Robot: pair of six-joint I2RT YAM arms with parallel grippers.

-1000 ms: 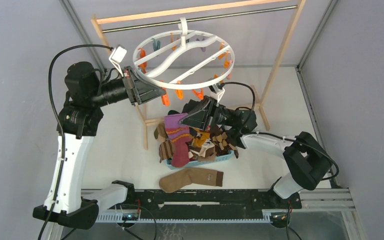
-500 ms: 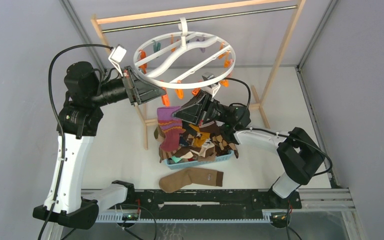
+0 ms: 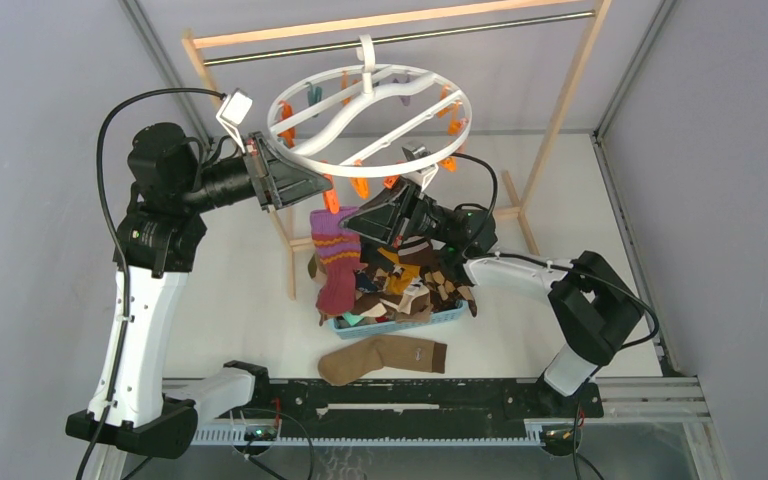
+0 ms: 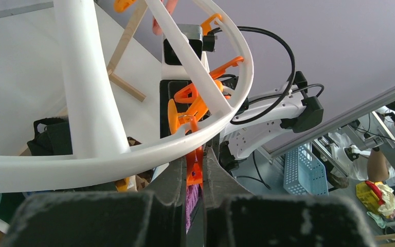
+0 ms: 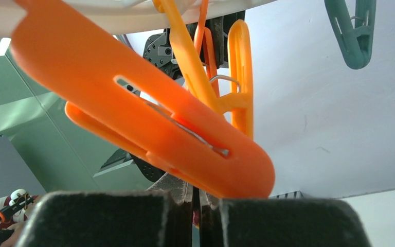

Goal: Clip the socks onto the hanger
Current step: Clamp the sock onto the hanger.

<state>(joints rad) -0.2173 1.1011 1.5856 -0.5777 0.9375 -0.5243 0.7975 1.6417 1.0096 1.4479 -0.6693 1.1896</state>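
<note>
Striped sock clamped between right fingers; left fingers squeeze orange clothespin at hanger rim

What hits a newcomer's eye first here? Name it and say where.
The round white hanger hangs from the rack's metal rod at the back. Just below it, the right claw holds up a purple striped sock over a light-blue basket heaped with socks, while the left claw pinches an orange clothespin at the ring's near edge.
</note>
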